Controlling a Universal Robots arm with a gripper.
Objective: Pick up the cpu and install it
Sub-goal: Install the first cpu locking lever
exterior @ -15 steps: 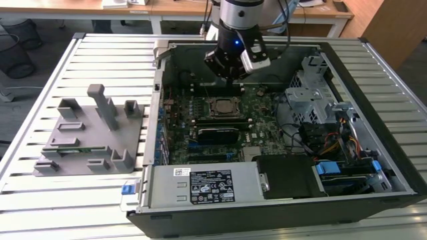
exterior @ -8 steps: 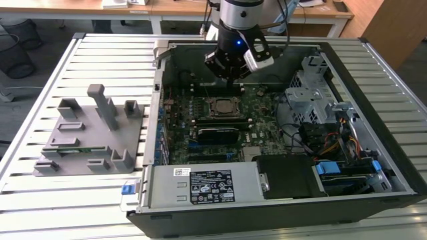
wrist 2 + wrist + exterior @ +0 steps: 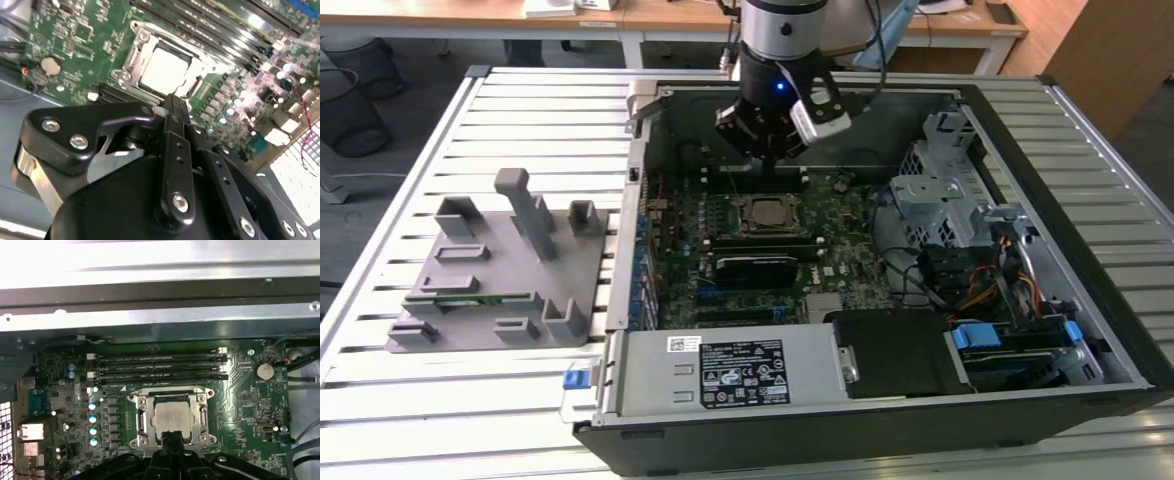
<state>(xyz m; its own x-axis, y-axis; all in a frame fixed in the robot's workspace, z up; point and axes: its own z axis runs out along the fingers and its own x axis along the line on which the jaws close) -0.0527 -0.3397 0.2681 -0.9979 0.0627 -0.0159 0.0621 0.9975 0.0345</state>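
The cpu (image 3: 758, 213) (image 3: 165, 67) (image 3: 172, 415), a small square chip with a pale silver top, lies flat inside the metal-framed socket (image 3: 142, 412) of the green motherboard (image 3: 834, 215). My gripper (image 3: 771, 158) (image 3: 172, 105) (image 3: 170, 439) hangs a little above the board, just off the socket's edge. Its black fingers are pressed together with nothing between them, clear of the chip. In the first wrist view the fingertips cover the socket's near edge.
The open computer case (image 3: 1067, 330) walls in the board. Inside are memory slots (image 3: 160, 367), a power supply (image 3: 720, 372), a drive cage (image 3: 947, 185) and cables (image 3: 974, 290). A grey plastic fixture (image 3: 507, 270) holding a green memory stick (image 3: 467, 297) stands on the slatted table at the exterior view's left.
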